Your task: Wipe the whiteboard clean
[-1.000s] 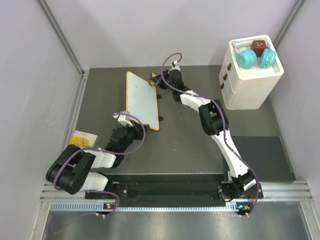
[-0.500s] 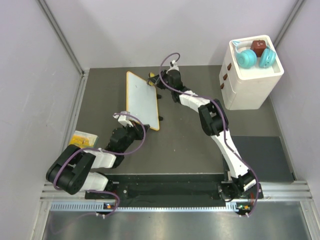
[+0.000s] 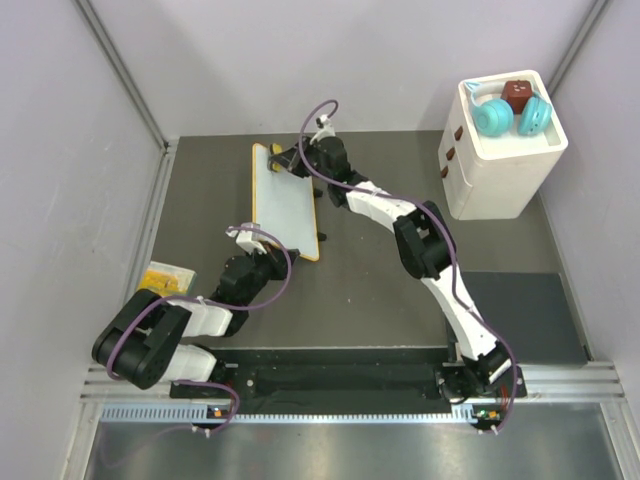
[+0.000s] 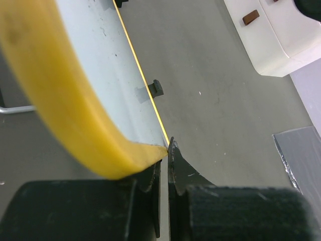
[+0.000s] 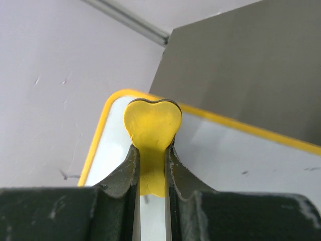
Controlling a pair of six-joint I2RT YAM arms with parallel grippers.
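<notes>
- Left gripper [image 4: 163, 155]: jaws pressed together on the thin near edge of the whiteboard [image 3: 285, 205], at the corner nearest the arm bases; it holds nothing else and, in my judgement, acts as the anchor
- Whiteboard: stands tilted on the table [image 3: 380, 270], directly ahead of the left gripper; its long axis runs from that gripper away towards the far wall, so the two grippers stand at opposite ends of it
- Board surface: mostly white; a few small dark specks show near each gripper in the wrist views
- Right gripper [image 5: 152, 150]: jaws narrowly parted and clamped on a yellow bone-shaped piece [image 5: 153, 118], whose rounded end projects beyond the fingertips
- Position of that piece: over the far corner of the board, just inside the yellow frame; contact with the surface cannot be confirmed
- Governing relation: from the right gripper nearly all the board lies back towards the bases, along the long axis; the right arm is the one placed to wipe, and a stroke would need to run towards the left gripper
- White drawer unit [image 3: 500, 150]: well off to the right gripper's right, clear of the work
</notes>
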